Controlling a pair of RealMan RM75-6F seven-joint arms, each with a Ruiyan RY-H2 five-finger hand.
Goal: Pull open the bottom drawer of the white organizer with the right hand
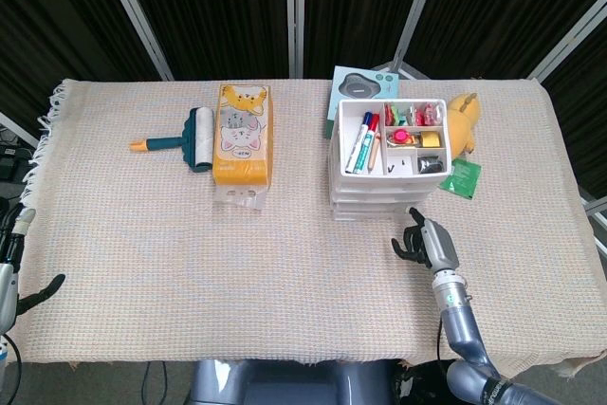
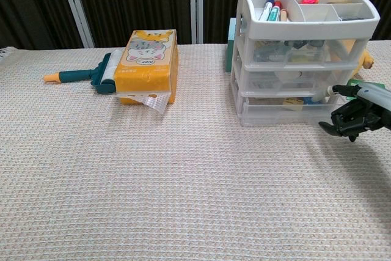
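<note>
Head view: your right hand (image 1: 424, 241), fingers curled in on nothing, sits just in front of the white plastic three-drawer organizer (image 1: 379, 187). Left hand (image 1: 13, 263) at left edge, grip unclear.

Chest view: closed bottom drawer (image 2: 292, 110) just left of your curled fingers (image 2: 342, 120), apart.

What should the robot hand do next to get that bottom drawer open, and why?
Probably slide the right robot hand a bit further toward the front of the bottom drawer of the white organizer. The drawer looks fully closed, and the hand hangs just in front of its right end with fingers curled, holding nothing and apparently not touching it. It likely needs to hook the drawer front before pulling.
</note>
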